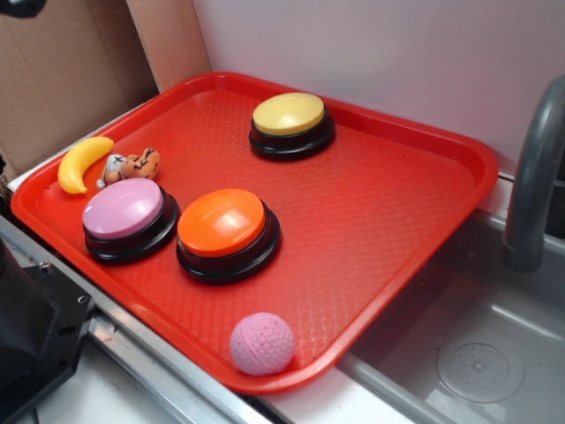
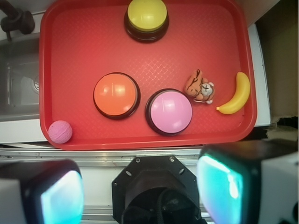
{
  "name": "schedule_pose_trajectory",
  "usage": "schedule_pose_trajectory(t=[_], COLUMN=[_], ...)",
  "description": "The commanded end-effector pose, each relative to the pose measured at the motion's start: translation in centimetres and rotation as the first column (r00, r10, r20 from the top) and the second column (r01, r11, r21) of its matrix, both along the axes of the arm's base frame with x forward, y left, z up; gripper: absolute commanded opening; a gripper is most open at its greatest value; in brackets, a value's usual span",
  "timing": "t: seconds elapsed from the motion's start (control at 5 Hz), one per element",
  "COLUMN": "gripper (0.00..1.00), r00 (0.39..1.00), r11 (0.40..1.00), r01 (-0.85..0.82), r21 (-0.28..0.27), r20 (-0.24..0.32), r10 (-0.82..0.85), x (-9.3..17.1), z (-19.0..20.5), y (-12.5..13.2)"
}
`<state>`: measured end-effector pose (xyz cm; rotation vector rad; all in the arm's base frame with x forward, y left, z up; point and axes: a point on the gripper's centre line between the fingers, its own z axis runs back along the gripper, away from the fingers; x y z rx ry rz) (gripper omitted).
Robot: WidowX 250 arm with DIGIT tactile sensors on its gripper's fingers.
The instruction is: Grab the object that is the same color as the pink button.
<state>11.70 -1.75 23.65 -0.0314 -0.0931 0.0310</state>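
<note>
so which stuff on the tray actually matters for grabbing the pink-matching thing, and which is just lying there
Part of the job:
- pink ball
- pink button
- gripper, open

Just lying about:
- orange button
- yellow button
- toy banana
- small plush animal
- red tray

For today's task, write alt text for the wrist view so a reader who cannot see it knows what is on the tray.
A red tray holds a small pink ball in one near corner, plus a pink button, orange button and yellow button. A small plush toy and a toy banana lie beside the pink button. The open gripper is above the tray's near edge, touching nothing.
</note>
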Motion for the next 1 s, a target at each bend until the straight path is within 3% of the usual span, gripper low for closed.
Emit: schedule_pose_trajectory(t=[0.0,0.4,0.6,0.8], gripper=[1.00,1.00,1.00,1.00], r00=[1.000,0.999,1.000,0.999], r11=[1.000,0.995,0.998,0.994], r01=[0.000,0.031,0.021,0.028], r21=[0.000,-0.090,-0.065,-0.107], r20=[0.000,-0.005,-0.007,-0.019], r10=[0.000,-0.032,-0.022,-0.030], x=[0.0,1.2,1.8,2.2], z=[0.0,-2.4,-3.8,-5.9], y=[0.0,-3.3,-5.2,-7.6])
